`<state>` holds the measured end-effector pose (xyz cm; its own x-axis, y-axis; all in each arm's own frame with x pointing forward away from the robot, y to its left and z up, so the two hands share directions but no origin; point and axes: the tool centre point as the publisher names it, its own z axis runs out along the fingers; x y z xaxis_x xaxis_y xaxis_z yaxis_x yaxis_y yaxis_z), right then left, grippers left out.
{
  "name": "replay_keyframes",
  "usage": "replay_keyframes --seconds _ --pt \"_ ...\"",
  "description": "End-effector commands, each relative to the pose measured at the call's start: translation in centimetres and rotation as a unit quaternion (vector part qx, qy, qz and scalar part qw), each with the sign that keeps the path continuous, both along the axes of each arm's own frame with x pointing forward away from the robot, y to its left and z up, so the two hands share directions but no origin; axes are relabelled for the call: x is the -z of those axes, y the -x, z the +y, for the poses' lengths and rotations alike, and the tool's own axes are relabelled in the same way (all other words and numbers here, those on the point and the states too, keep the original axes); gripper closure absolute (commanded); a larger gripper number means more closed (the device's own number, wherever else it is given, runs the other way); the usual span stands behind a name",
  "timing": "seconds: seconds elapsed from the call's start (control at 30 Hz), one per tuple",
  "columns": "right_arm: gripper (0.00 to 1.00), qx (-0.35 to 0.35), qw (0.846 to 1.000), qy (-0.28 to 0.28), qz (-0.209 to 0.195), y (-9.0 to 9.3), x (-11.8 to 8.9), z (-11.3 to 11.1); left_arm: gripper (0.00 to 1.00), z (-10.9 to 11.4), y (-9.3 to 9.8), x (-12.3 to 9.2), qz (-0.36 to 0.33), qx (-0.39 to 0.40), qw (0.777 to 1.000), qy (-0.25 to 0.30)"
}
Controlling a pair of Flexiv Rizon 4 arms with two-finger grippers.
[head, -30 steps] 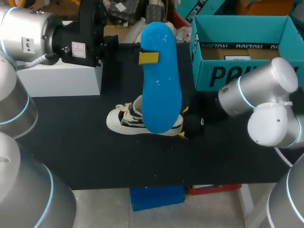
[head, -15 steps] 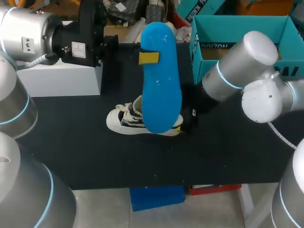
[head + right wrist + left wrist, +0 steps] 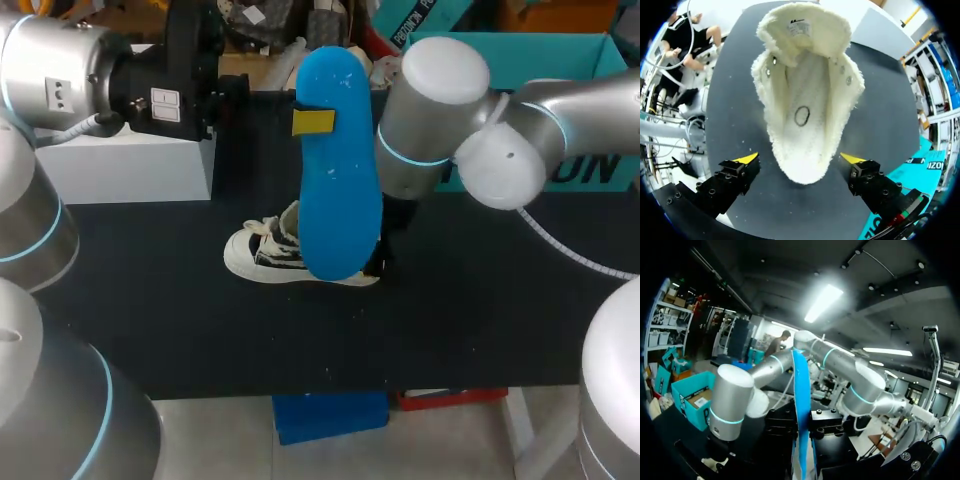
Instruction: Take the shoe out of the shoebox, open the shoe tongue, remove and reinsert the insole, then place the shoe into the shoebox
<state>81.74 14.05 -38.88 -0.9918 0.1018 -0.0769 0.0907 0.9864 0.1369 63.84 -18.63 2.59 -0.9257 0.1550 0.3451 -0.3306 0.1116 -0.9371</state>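
Black table (image 3: 200, 320), shoe (image 3: 262, 255) sitting on its sole near the middle, out of the teal shoebox (image 3: 600, 172), which is standing open at the far right. The left end effector (image 3: 313, 122) is gripping the blue insole (image 3: 338, 180) and holding it upright over the shoe. Only one yellow tip is showing on the insole face, so I'm assuming the other finger is behind it. The right arm (image 3: 430, 120) is reaching in over the heel end. The right end effector (image 3: 802, 158) is hanging open, fingers straddling the heel with a gap on each side. Its wrist view is looking straight down into the shoe's opening: tongue pulled open, fleece lining showing, no insole inside. So we're sitting at the reinsert step, as I'm reading it. The next move is calling for the right end effector to close on the heel and steady the shoe. The left should then be tipping the insole toe-first into the opening and pressing it flat. Boxing the shoe comes after.
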Motion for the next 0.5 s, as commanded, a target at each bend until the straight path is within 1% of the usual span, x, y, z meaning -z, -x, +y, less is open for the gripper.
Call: replay_keyframes --seconds 0.03,0.1,0.33,0.4,0.43,0.5 --pt "0.0 0.023 0.953 0.301 0.033 -0.17 0.0 0.61 1.0 -0.02 0.06 0.08 0.0 0.0 1.0 -0.001" --pt "0.0 0.023 0.953 0.299 0.034 -0.17 0.03 0.66 1.0 -0.02 0.06 0.08 0.0 0.0 1.0 -0.001" --pt "0.0 0.028 0.965 0.257 0.038 -0.09 0.32 0.68 1.0 -0.02 0.06 0.08 0.0 0.0 1.0 -0.001" --pt "0.0 0.029 0.967 0.252 0.037 -0.07 0.35 0.65 1.0 -0.02 0.06 0.08 0.0 0.0 1.0 -0.001" --pt "0.0 0.031 0.971 0.234 0.037 -0.06 0.44 0.61 1.0 -0.02 0.06 0.08 0.0 0.0 1.0 -0.001" --pt "0.0 0.032 0.973 0.225 0.035 -0.1 0.39 0.56 1.0 -0.02 0.06 0.08 0.0 0.0 1.0 -0.001"
